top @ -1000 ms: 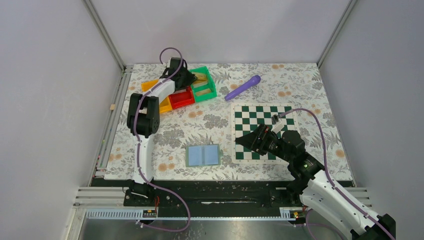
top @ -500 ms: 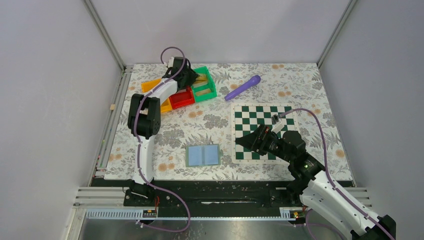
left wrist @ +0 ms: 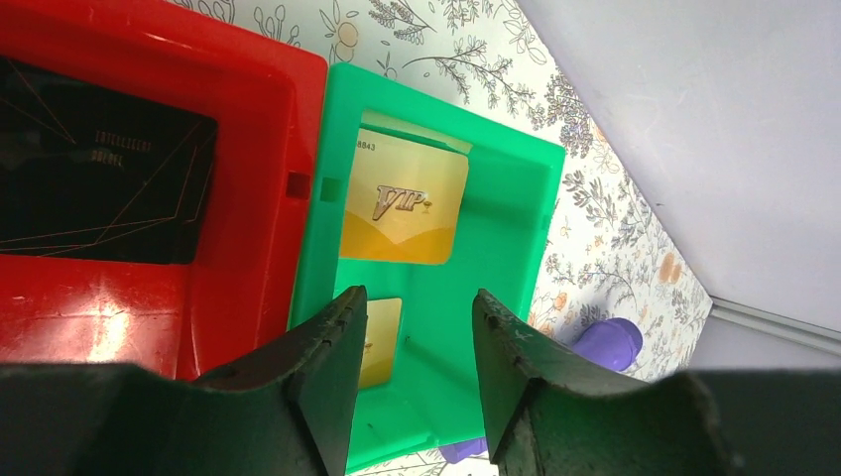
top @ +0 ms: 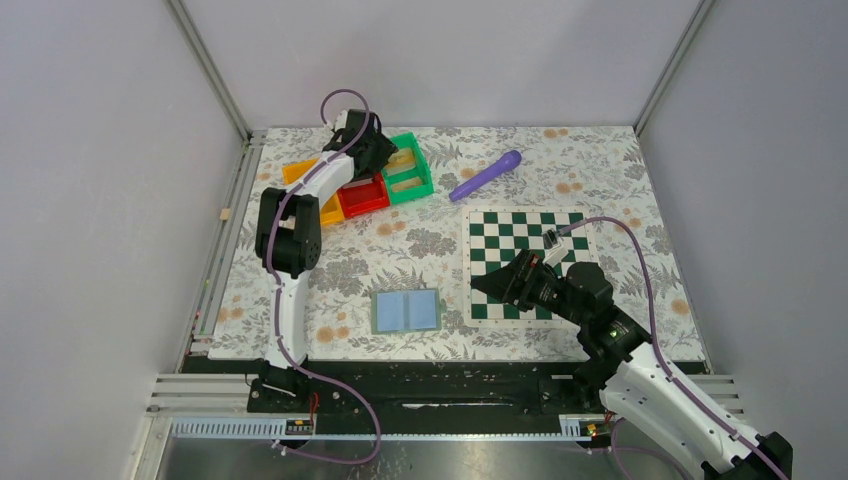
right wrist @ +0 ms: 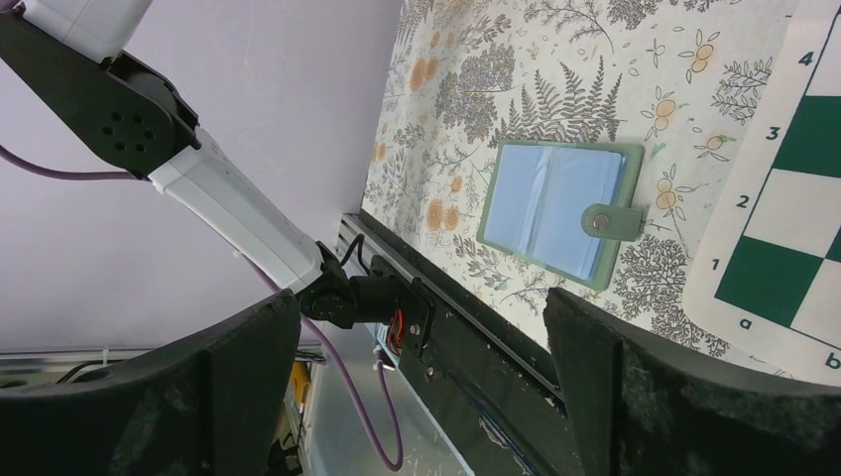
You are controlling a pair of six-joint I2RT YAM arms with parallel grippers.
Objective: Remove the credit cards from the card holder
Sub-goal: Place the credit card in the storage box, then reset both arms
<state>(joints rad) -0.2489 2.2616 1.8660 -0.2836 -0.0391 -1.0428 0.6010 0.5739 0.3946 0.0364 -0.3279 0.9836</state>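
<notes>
The left pincer (left wrist: 417, 305), spread and seemingly empty above the card (left wrist: 402, 198) in the green bin (left wrist: 511, 248), should rise straight, clear of the rim.

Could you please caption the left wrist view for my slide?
Left gripper, jaws apart, over green bin holding two gold credit cards, beside red bin.

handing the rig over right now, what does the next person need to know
Left gripper: open, empty, over the green bin at the table's far left.
Right gripper: open, empty, above the chessboard's near-left corner.
Cards: gold VIP card flat in one compartment of the bin; second gold card in the next, partly hidden by the gripper; black card in the red bin.
Card holder: spread open near the front edge, blue panels bare, no card showing.
Done: three cards out. Left: probably only checking the holder's pockets.
</notes>
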